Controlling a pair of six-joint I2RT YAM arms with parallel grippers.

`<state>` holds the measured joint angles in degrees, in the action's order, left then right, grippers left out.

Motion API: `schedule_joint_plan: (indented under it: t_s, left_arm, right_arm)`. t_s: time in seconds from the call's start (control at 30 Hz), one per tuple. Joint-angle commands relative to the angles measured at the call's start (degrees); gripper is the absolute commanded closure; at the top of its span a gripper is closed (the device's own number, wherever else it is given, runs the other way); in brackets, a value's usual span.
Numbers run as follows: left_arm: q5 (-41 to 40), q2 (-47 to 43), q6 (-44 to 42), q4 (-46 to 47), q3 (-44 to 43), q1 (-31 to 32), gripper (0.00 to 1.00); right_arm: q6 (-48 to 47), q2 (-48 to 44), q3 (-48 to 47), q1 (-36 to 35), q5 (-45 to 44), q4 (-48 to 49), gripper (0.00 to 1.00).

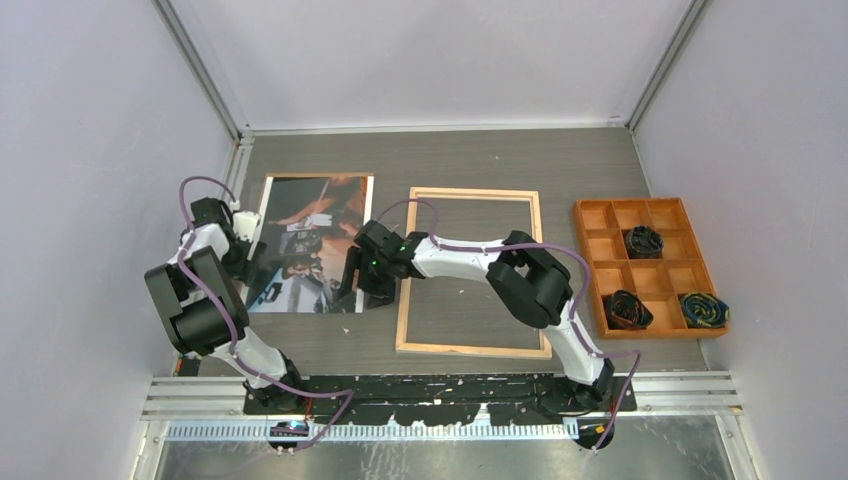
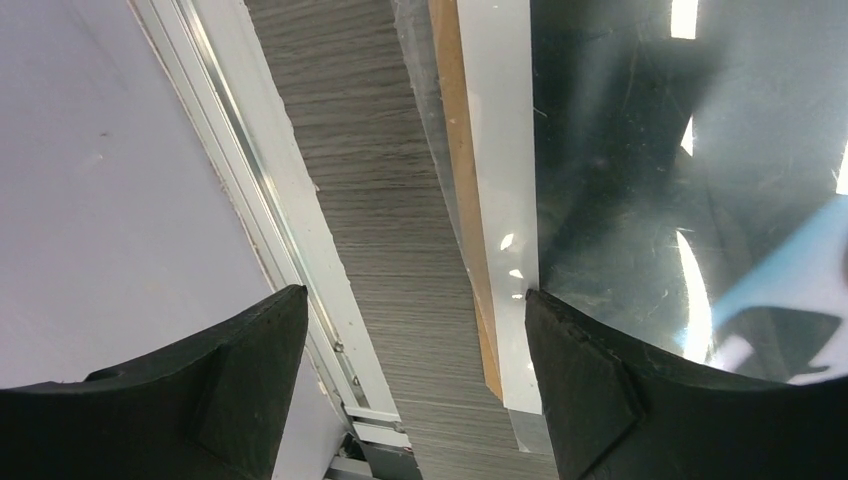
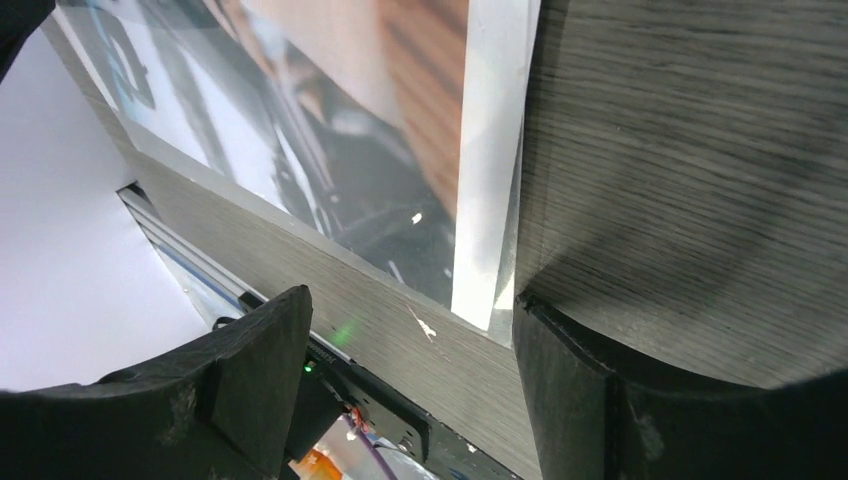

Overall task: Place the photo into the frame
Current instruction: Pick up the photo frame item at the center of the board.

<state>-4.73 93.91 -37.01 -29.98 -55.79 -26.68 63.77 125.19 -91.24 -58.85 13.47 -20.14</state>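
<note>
From above, my left claw (image 1: 250, 262) and right claw (image 1: 358, 292) sit at nine and three o'clock of the photo (image 1: 300, 205); only the wrist views show both spread, straddling its edges.

No writing, label, brand mark or number can be read in any of the three views. The photo (image 1: 310, 215) shows only dark and orange-brown imagery with pale and light-blue patches. In the right wrist view, a few pale shapes on its glossy surface are too blurred to make out as letters.
</note>
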Motion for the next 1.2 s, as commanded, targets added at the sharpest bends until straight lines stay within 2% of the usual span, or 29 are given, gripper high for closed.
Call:
schedule_joint_plan:
  t_s: [0.0,0.37,0.77,1.17]
  left_arm:
    - [1.08,2.59,-1.95,1.37,3.61,0.2,0.18]
    - [0.25,3.19,-2.22,2.18,4.59,2.0,0.19]
    - [-0.54,2.91,-2.49,3.06,5.4,3.19,0.19]
    - [-0.39,2.62,-2.93,2.73,5.52,3.3,0.19]
  right_arm:
    - [2.31,-2.25,2.36,-0.25,0.02,5.79,0.24]
    - [3.84,-8.23,2.46,-0.12,1.29,10.08,0.35]
    - [7.08,-10.51,4.98,0.55,2.87,15.56,0.36]
    - [7.74,-11.81,6.84,1.51,3.29,15.83,0.37]
